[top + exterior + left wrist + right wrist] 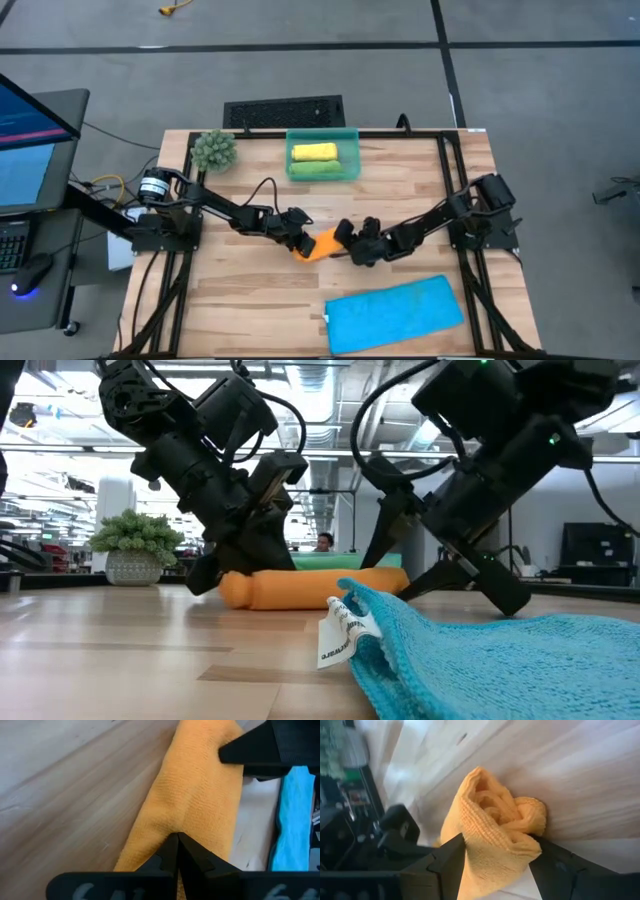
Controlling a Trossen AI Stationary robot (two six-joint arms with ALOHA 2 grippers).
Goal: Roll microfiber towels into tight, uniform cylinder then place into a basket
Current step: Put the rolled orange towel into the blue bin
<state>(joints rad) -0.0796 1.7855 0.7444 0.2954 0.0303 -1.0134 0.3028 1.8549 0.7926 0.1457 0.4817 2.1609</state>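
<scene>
Two dark robot arms meet at the middle of a pale wooden bench (250, 300), working a rolled orange microfiber towel (322, 244) that lies on the wood between them. The left pincer (177, 842) has its two fingers pressed together, closed with nothing between them, their tips resting against one end of the orange roll. The right pincer (497, 851) stands wide, its dark fingers (451, 857) set on either side of the roll's other end, where the spiral of folded cloth shows; they bracket the towel closely and touch its sides.

At the bench's far edge sits a small rectangular translucent teal-green plastic basket (350, 135). Inside it lie a rolled yellow microfiber towel (313, 152) and, just beside it on the near side, a rolled green microfiber towel (314, 169). A bright blue microfiber towel (393, 313) lies spread flat near the front edge on the right arm's side, a white tag (340, 632) at one corner. A spiky green plant ball (214, 150) in a pot stands by the basket on the left arm's side. In the low view a person (323, 542) shows in the room beyond.
</scene>
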